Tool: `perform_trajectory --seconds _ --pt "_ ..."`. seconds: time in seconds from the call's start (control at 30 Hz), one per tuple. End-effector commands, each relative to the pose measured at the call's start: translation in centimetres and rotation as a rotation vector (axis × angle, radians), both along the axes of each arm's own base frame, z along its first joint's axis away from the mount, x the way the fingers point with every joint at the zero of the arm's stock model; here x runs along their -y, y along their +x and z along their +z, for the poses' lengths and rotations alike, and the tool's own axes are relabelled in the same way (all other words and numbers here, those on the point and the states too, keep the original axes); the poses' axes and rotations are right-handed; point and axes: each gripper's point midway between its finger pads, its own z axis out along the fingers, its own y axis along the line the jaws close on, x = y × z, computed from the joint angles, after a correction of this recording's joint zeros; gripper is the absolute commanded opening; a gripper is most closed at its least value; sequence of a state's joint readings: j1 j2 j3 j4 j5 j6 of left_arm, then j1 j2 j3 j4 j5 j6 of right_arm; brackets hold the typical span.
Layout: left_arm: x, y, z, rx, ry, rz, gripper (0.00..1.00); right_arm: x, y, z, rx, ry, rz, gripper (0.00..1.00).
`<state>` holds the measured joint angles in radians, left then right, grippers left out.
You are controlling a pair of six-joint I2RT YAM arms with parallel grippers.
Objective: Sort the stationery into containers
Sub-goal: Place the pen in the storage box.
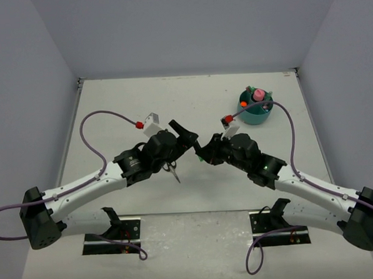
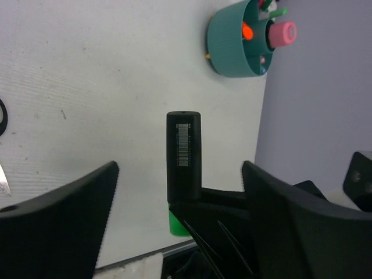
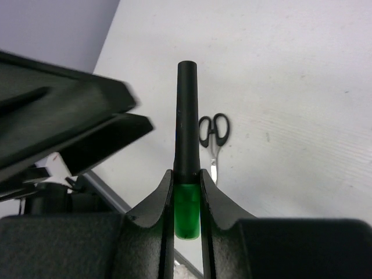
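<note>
Grasping the highlighter (image 3: 186, 116) in the right gripper (image 3: 186, 177), jaws clenched on the green cap, black barrel sticking out past the tips. Released at the left gripper (image 2: 179, 174), jaws wide on either side of that barrel, not touching it. Scissors (image 3: 213, 136) flat on the table (image 3: 302, 87) beyond the right fingertips. Organizer (image 2: 229, 49) well ahead of the left gripper, pink-capped bottle (image 2: 282, 33) standing inside

Both arms reach inward, grippers meeting nose to nose at mid-workspace.
Left arm (image 1: 82, 185) stretches up and to the right, right arm (image 1: 308, 184) up and to the left, wrists level and close. Left gripper (image 1: 185, 134): jaws spread wide, gripping nothing. Right gripper (image 3: 186, 174): jaws pinched tight on a green highlighter (image 3: 186, 116), whose barrel end sits between the left fingers (image 2: 70, 215), untouched by them.
</note>
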<state>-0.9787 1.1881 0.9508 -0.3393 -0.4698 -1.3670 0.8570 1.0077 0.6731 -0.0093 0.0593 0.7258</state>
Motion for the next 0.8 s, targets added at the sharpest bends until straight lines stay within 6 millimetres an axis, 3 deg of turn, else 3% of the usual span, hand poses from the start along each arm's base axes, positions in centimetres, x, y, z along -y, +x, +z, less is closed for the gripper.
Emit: perform_trajectory --seconds 0.0,0.1,0.17,0.2,0.27,0.3,0.37,0.4,0.5,0.57,0.63,0.7,0.77 --pt "-5.5 1.0 4.2 0.113 0.121 0.168 1.0 3.9 2.7 0.0 -0.046 -0.145 -0.08 0.0" --pt "-9.7 0.8 6.4 0.143 0.222 0.274 1.0 8.1 5.3 -0.8 -0.099 -0.216 -0.181 0.0" --pt "-11.4 0.3 7.5 0.184 0.286 0.267 1.0 11.2 7.1 -0.6 -0.121 -0.27 -0.258 0.0" --pt "-11.8 0.0 8.0 0.208 0.307 0.241 1.0 12.8 7.8 0.1 -0.129 -0.292 -0.294 0.0" --pt "-11.9 -0.9 9.6 0.293 0.315 0.134 1.0 15.8 9.9 -0.3 -0.198 -0.405 -0.378 0.0" --pt "-11.6 -1.4 9.7 0.32 0.34 0.064 1.0 17.0 10.9 -0.3 -0.229 -0.455 -0.406 0.0" --pt "-11.5 -2.5 8.9 0.338 0.418 -0.062 1.0 18.6 13.6 1.8 -0.246 -0.52 -0.441 0.0" --pt "-11.6 -2.9 8.8 0.332 0.43 -0.092 1.0 19.8 14.0 1.4 -0.287 -0.565 -0.451 0.0" --pt "-14.2 -4.2 7.1 0.279 0.523 -0.096 1.0 21.1 17.6 1.6 -0.33 -0.609 -0.464 0.0" --pt "-15.8 -4.9 5.9 0.262 0.564 -0.088 1.0 21.2 19.1 0.3 -0.375 -0.626 -0.45 0.0" --pt "-17.2 -5.4 4.7 0.271 0.584 -0.076 1.0 21.8 20.3 1.4 -0.387 -0.658 -0.465 0.0" --pt "-18.2 -5.7 3.9 0.274 0.593 -0.055 1.0 22.3 21.2 -0.1 -0.442 -0.708 -0.466 0.0" --pt "-19.9 -5.8 3.2 0.277 0.587 0.021 1.0 22.7 22.2 0.5 -0.444 -0.728 -0.468 0.0"
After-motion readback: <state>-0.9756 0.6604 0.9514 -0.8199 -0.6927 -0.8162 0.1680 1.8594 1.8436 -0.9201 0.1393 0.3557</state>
